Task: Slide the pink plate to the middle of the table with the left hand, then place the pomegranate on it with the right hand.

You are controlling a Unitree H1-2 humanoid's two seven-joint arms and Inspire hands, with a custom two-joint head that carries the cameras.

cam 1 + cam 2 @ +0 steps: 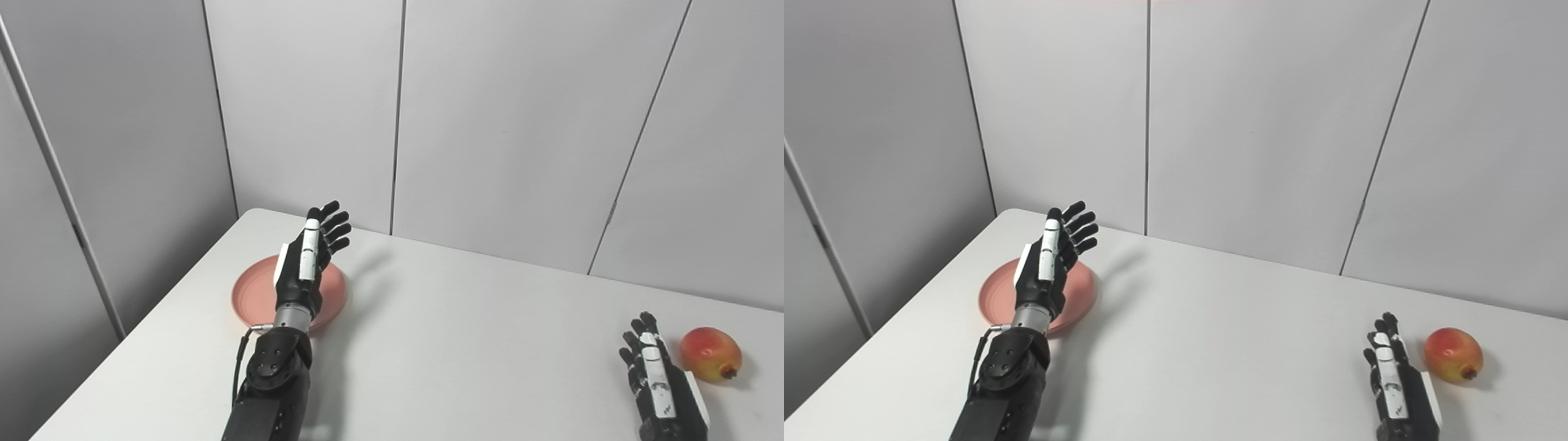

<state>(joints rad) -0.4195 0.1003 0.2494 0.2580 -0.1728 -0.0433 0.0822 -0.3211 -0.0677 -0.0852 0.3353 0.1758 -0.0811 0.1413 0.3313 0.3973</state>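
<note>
The pink plate [254,294] lies on the white table [459,343] near its left edge. My left hand [309,257] is open, fingers spread, raised above the plate and covering its middle; I cannot tell if it touches the plate. The pomegranate [710,353], red and yellow, lies at the right side of the table. My right hand [658,380] is open and empty, low over the table just left of the pomegranate, apart from it. The same shows in the right eye view: plate [998,297], left hand [1053,257], pomegranate [1453,354], right hand [1396,380].
Grey wall panels [490,122] stand close behind the table's far edge. The table's left edge runs diagonally just left of the plate. A broad bare stretch of table lies between the plate and the right hand.
</note>
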